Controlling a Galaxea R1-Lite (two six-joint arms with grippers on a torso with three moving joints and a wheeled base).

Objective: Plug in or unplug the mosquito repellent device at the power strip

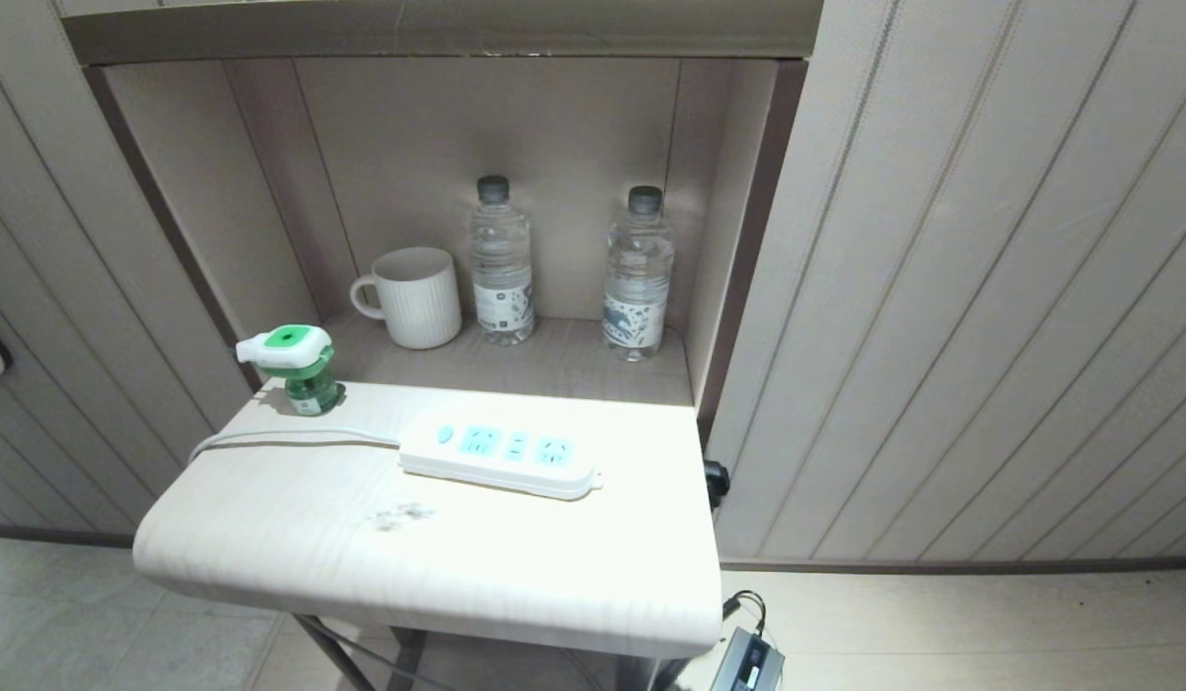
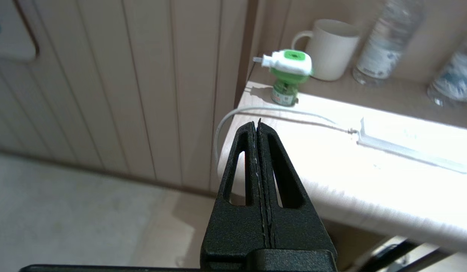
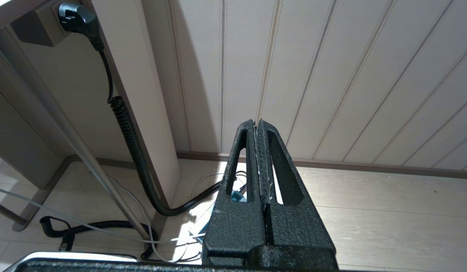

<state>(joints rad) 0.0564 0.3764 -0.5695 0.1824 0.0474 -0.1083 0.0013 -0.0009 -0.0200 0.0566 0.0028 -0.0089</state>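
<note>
- The left gripper (image 2: 258,124), jaws pressed together and holding nothing, is hanging off the table's (image 1: 267,537) near-left corner; unopened, it risks toppling its target.
- The power strip (image 1: 502,459) is lying mid-table, sockets vacant, likely to slide under plugging pressure.
- The mosquito repellent device (image 1: 300,368) is standing unplugged at the back-left edge, where a nudge could send it off.
- The right gripper (image 3: 258,124), also closed, is idling low beside the table.

We see a glossy white plastic power strip (image 1: 502,459) on a matt pale wood-grain tabletop (image 1: 363,547); the translucent green mosquito repellent device (image 1: 300,365) looks like smooth plastic. Our left gripper (image 2: 257,122) and right gripper (image 3: 256,122) are rough, grainy black plastic. Beyond stands a ribbed matt white ceramic mug (image 1: 415,296).
</note>
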